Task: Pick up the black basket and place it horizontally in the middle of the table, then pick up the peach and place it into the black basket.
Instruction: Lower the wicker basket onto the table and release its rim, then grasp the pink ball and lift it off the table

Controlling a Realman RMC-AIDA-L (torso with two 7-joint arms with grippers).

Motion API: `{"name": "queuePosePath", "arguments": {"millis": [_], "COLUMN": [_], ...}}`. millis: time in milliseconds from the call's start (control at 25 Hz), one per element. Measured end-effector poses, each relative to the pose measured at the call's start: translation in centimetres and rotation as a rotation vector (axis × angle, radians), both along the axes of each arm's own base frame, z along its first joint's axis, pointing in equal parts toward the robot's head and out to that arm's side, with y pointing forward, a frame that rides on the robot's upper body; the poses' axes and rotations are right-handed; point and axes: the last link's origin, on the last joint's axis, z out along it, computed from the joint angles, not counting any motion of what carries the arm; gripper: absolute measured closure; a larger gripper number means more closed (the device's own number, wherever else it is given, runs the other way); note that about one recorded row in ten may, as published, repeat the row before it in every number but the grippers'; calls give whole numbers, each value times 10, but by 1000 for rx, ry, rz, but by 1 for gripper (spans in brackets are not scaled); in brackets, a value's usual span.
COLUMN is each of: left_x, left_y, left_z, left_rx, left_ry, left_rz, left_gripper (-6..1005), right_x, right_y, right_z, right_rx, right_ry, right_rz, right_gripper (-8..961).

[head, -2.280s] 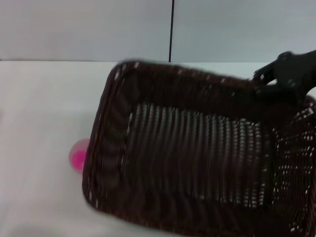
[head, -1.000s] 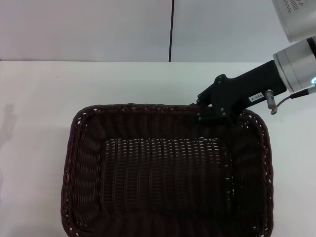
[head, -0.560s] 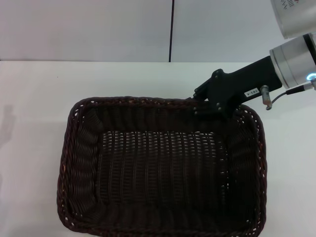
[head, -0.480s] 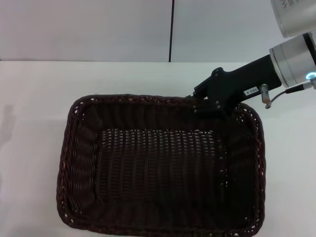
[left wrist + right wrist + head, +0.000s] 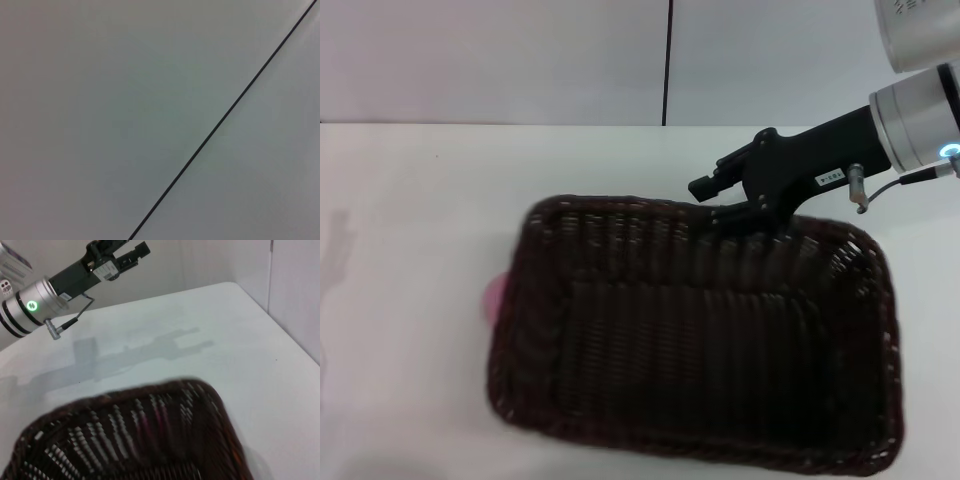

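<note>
Head view: a large rectangular black basket (image 5: 695, 340) of very dark brown-black woven wicker fills the middle and right of the white table (image 5: 410, 200). It has rounded corners, a braided rim and sloping open-weave sides, and its open top faces up. Its long side runs roughly across the table, slightly askew, with the right end nearer the camera. The right gripper (image 5: 740, 205), black, on a silver-cuffed arm reaching in from the upper right, sits at the basket's far rim, right of centre; it is opening and letting go of that rim, though the fingertips are hard to make out against the dark weave. A sliver of the pale pink peach (image 5: 495, 293) peeks out just beside the basket's left wall, on the table.

Left wrist view: only a plain grey-white surface crossed by one thin dark diagonal line; no gripper or task object is visible.

Right wrist view: one rounded end of the basket (image 5: 135, 440) appears close up, its weave blurred. Beyond it lies bare white table (image 5: 240, 340). Farther off, the left gripper (image 5: 131, 251) hangs high above the table, its black fingers spread wide apart, holding nothing.
</note>
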Motion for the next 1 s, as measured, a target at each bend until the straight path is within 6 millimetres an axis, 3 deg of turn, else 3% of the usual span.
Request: {"name": "queuePosePath", "arguments": {"millis": [280, 600, 760, 800, 1000], "left_x": [-1, -2, -2, -3, -6], "left_y": [0, 0, 2, 3, 12], "left_z": [0, 2, 4, 6, 19], "left_rx": [2, 0, -29, -43, -130], "left_ry": [-1, 10, 28, 34, 48], "left_rz": [3, 4, -17, -31, -103], "left_gripper": [236, 243, 247, 248, 252], "right_x": [4, 19, 47, 47, 94], "right_y": [0, -2, -14, -14, -41], "right_z": [9, 38, 71, 71, 110], "right_rx": [51, 206, 401, 401, 700], "right_ry": [40, 269, 510, 510, 781], "right_rz": [-2, -37, -120, -120, -245], "right_gripper": [530, 530, 530, 530, 530]}}
